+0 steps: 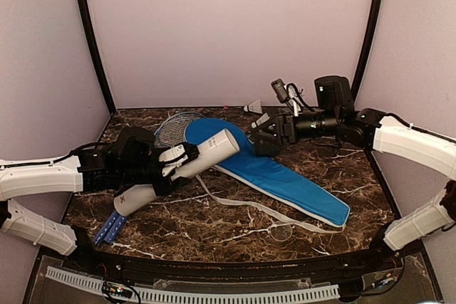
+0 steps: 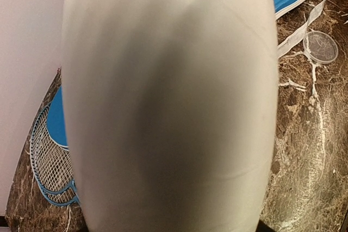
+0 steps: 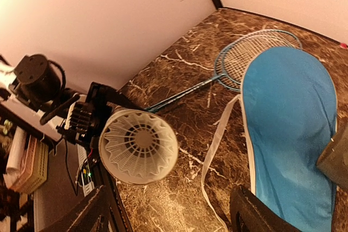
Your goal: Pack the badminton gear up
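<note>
Left gripper [image 1: 179, 159] clamps the long white tube [image 1: 214, 149], tilted above the worktop [image 1: 214, 226]; right gripper [image 1: 258, 133] stands open, empty, facing its mouth; shuttlecock [image 3: 138, 145] sits inside; blue bag [image 1: 285, 179] lies below.

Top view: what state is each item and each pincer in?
white tube, held tilted, mouth uncapped
shuttlecock, seated in tube mouth
left pincer, shut on white tube
right pincer, open, empty
blue bag, lying flat over rackets
far shuttlecock, loose on table
</note>
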You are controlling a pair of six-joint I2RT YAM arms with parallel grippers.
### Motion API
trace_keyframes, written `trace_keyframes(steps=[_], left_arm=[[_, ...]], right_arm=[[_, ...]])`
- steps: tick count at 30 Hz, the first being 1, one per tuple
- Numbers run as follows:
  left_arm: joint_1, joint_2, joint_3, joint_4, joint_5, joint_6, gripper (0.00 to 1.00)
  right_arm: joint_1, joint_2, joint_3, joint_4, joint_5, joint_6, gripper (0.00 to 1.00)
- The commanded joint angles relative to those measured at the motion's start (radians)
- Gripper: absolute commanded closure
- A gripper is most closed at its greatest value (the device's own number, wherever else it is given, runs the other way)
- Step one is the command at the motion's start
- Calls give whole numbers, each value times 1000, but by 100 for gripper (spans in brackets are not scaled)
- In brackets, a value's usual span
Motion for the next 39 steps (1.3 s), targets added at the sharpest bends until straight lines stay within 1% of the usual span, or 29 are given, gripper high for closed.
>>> trace_keyframes(steps=[1,2,3,7,10,13,18,21,26,29,34,39], left_arm=[[40,-7,38,34,-30,-28,42],[53,-8,41,35,-32,-32,42],[65,-10,44,37,-37,-36,42],[97,-24,49,40,-76,-44,42],[102,-32,52,37,-120,-35,42],[103,-42,55,33,-149,-32,42],[103,-58,53,37,-113,-38,42],[103,-59,54,37,-109,-37,42],[103,-59,53,36,-119,-31,42],[102,-53,51,38,-125,-24,42],[103,-32,42,46,-110,-2,42],[103,-7,35,56,-82,0,42]], right_arm=[[-49,-51,-44,48,177,49,21],[-53,-48,-33,27,237,51,20],[-53,-35,-11,-5,333,48,20],[-53,76,112,-146,590,39,21],[-53,179,208,-228,698,22,23],[-60,284,288,-265,742,15,23],[-112,442,406,-269,664,1,29],[-172,520,469,-263,577,-17,32],[-274,626,564,-265,391,-90,32],[-326,706,631,-281,310,-135,33],[-374,808,725,-293,249,-184,35],[-417,924,837,-292,92,-209,38]])
